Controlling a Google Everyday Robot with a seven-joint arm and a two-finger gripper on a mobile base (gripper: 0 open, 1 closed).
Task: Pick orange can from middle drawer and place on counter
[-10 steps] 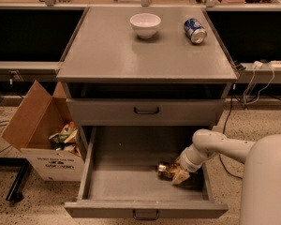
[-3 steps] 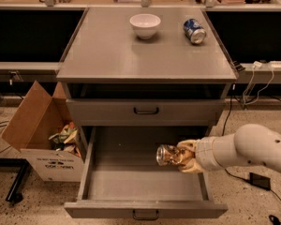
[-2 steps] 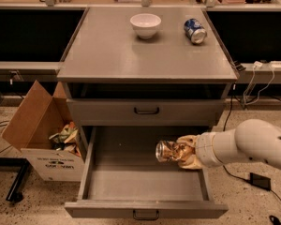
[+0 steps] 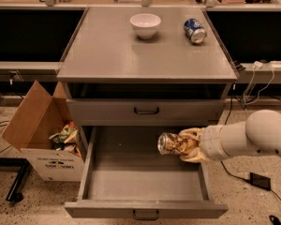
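The orange can is held on its side, silver end facing left, above the right part of the open middle drawer. My gripper is shut on the can, its cream fingers wrapped around it, with the white arm reaching in from the right. The can hangs clear of the drawer tray, below the shorter drawer front. The grey counter lies above, at the top of the cabinet.
A white bowl and a blue and white can on its side sit at the back of the counter. An open cardboard box with rubbish stands left of the cabinet. Cables run along the floor at right.
The gripper has lifted the orange can off the drawer floor and raised it; over the last second it has kept rising slightly with the can.
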